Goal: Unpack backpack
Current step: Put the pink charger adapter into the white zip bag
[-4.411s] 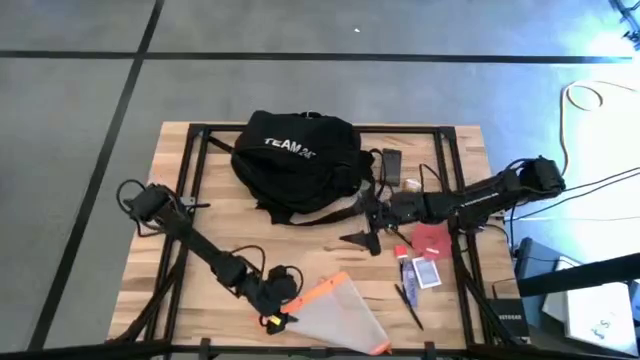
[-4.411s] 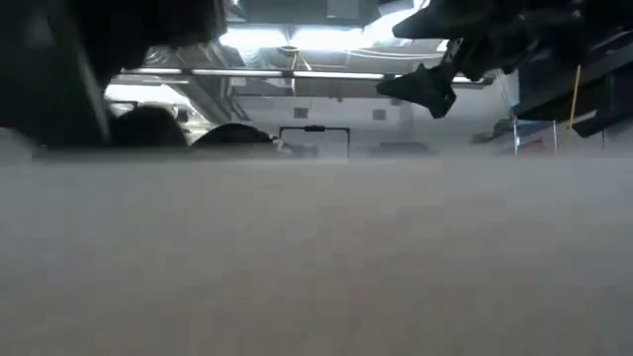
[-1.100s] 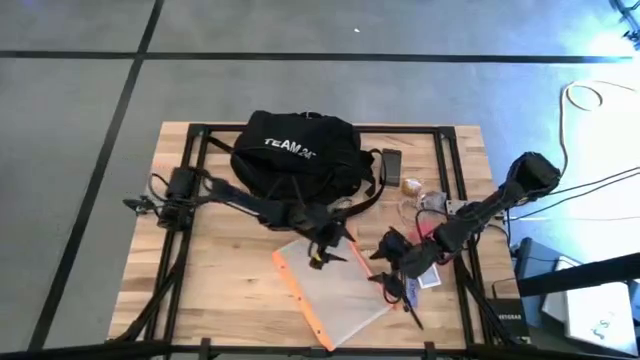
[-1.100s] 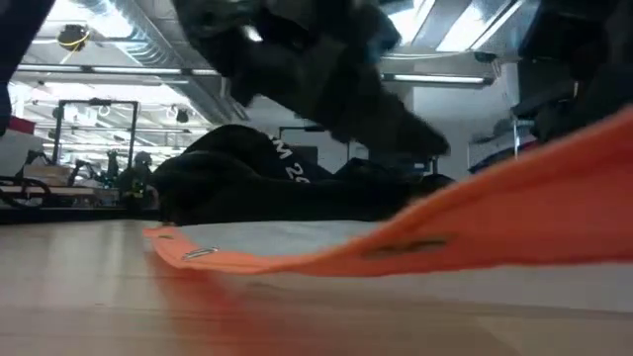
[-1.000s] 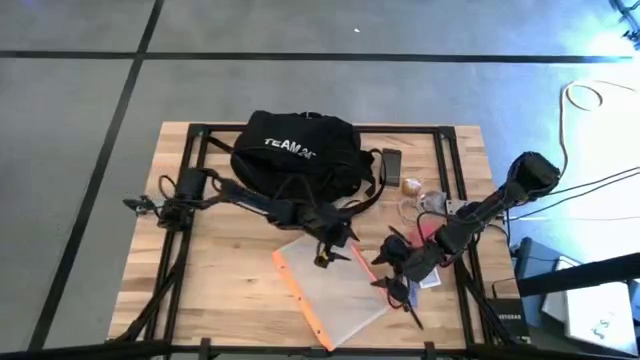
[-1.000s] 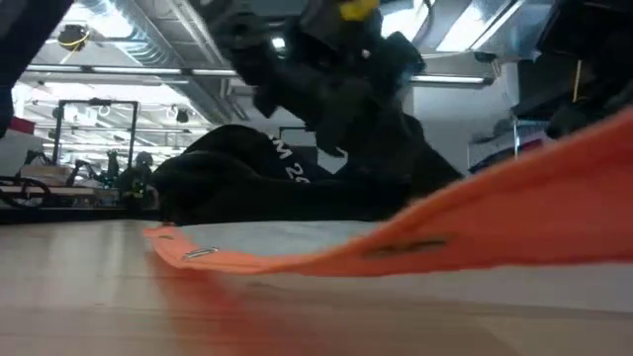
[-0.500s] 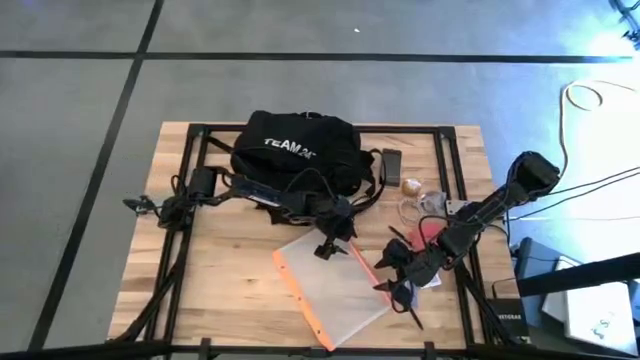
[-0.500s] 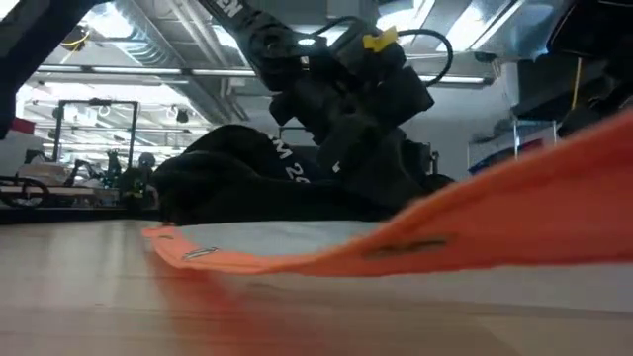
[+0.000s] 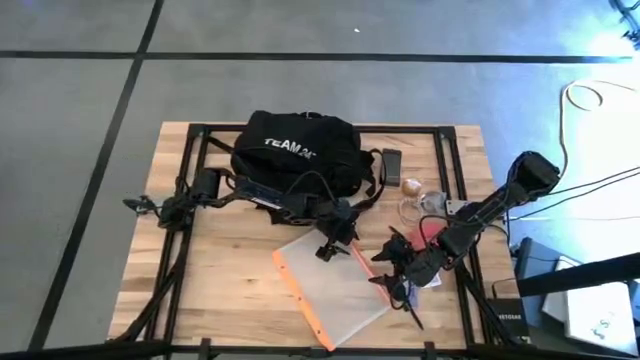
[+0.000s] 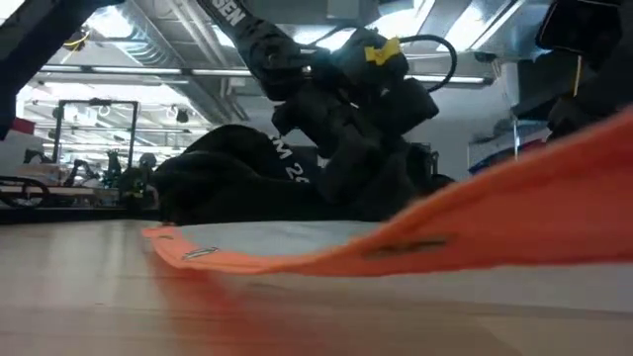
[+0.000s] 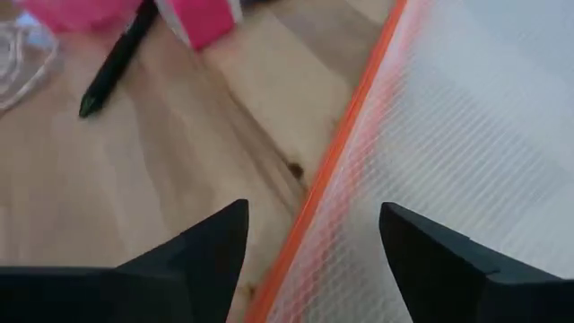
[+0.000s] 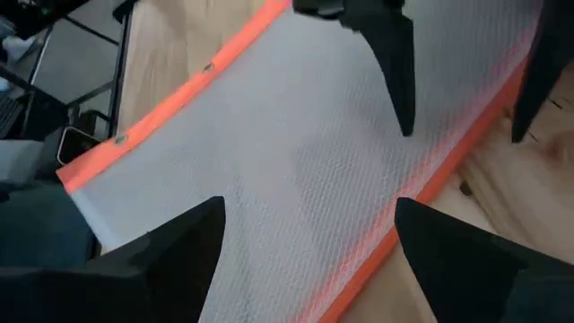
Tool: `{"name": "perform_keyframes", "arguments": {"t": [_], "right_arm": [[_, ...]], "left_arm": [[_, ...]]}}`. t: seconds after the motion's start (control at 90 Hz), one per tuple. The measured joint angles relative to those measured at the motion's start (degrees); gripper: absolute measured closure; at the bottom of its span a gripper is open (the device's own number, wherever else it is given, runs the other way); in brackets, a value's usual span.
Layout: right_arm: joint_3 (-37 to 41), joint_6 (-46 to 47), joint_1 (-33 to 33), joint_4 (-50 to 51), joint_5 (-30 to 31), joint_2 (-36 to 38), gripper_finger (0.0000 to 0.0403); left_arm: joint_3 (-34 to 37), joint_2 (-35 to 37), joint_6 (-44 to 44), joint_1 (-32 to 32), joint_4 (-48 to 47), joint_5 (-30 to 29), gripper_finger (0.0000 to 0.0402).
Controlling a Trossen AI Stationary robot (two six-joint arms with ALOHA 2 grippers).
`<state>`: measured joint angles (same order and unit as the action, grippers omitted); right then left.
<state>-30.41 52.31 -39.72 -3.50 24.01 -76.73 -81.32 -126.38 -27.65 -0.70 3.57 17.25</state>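
One backpack sits at the far middle of the table, its top against the far edge, white lettering up; its long axis runs roughly left to right across the table, straps trailing off to the right; in the low view it is the dark mound behind the arm.

One translucent pouch with orange trim lies flat in the near middle, slanted, one corner almost at the near edge; bare wood opens wide on the near left, and a narrower strip runs along the left side beside the left arm's base.

Left gripper hangs just past the backpack's near side, over the pouch's far corner; its two fingers are spread apart with nothing between them, straddling the orange trim in the wrist view.

Right gripper hovers at the pouch's right edge, fingers parted wide and empty, the mesh pouch filling the view beneath them, the left gripper's dark fingers showing farther off.

The right side is crowded: one black pen near the right front, one pink card partly under the right arm, a pink item and the pen again in the left wrist view, one dark flat rectangle by the backpack's right end, one small round brownish thing, one loop of clear cord; little free room there.
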Motion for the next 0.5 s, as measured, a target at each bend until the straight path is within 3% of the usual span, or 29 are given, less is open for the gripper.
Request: {"name": "perform_keyframes", "arguments": {"t": [0.5], "right_arm": [[0.0,1.42,0.0,0.19,0.11,0.0,0.0095]], "left_arm": [[-0.07,-1.87,2.39,-0.13,0.7,1.0,0.0165]]}}
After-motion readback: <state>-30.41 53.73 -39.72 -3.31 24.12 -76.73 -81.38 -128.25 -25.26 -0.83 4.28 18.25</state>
